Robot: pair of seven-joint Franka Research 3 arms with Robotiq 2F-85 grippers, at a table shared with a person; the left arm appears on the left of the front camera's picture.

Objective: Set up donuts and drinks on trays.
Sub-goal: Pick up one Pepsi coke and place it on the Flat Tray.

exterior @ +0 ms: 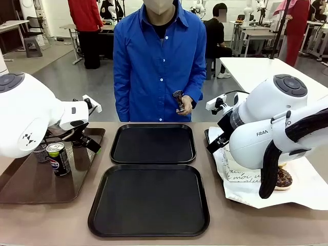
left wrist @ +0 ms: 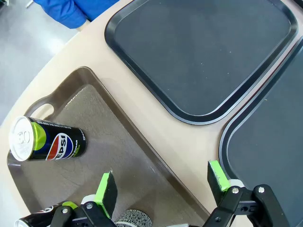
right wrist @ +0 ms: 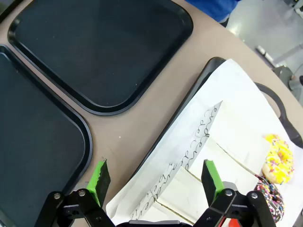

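Observation:
Two black trays lie bare in the middle of the table, the far one [exterior: 154,143] behind the near one [exterior: 149,200]. On the brown tray [exterior: 25,184] at the left stands a black Pepsi can [exterior: 59,159], with a greyish can [exterior: 41,152] close behind it. My left gripper [left wrist: 162,183] hangs open over that tray's right edge, the Pepsi can [left wrist: 47,142] off to its side. My right gripper [right wrist: 155,178] is open above the white paper's edge. A yellow donut [right wrist: 278,158] and a chocolate sprinkled donut [right wrist: 270,201] lie on the paper beyond it.
A person in a blue shirt [exterior: 159,61] stands at the far edge, one hand [exterior: 183,105] holding a small dark object. The white paper [exterior: 307,189] covers a dark handled tray [right wrist: 208,66] at the right. My right arm's bulk [exterior: 266,128] hides much of that side.

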